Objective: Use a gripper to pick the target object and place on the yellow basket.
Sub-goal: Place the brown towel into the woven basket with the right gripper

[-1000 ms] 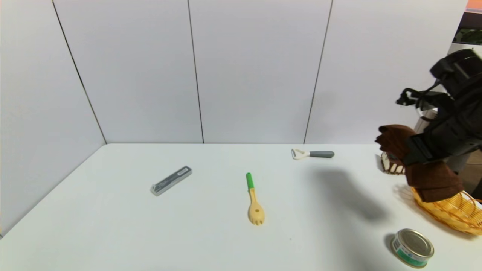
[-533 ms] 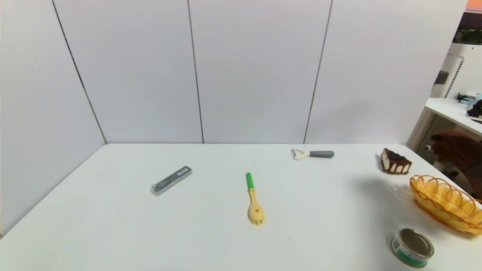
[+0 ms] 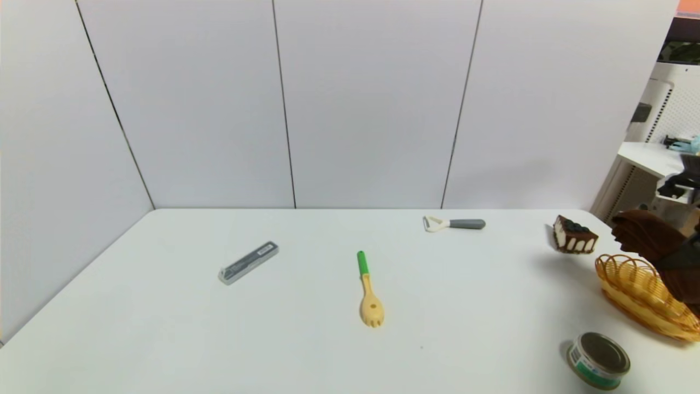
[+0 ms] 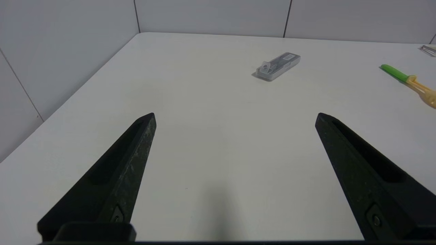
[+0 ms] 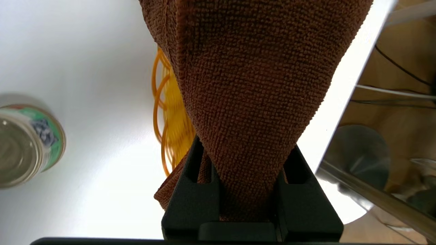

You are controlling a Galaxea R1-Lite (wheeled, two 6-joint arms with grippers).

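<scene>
- Head view: right gripper [image 3: 675, 260] at desk's [image 3: 328, 328] far right edge, clenched on the brown towel [image 3: 645, 235], which hangs over the yellow basket [image 3: 629, 279].
- Towel's soft, limp, light, no slip risk w/ that terry weave; you're pinching a bunched fold, so expect loose ends to drape past the rim. Hold mid-fold.
- Basket looks to have nothing in it; the part under the towel is hidden.
- Can [image 3: 599, 361] near basket stands lid-on.
- Left gripper [image 4: 235, 117] parked over desk, spread wide, holding nothing.
</scene>
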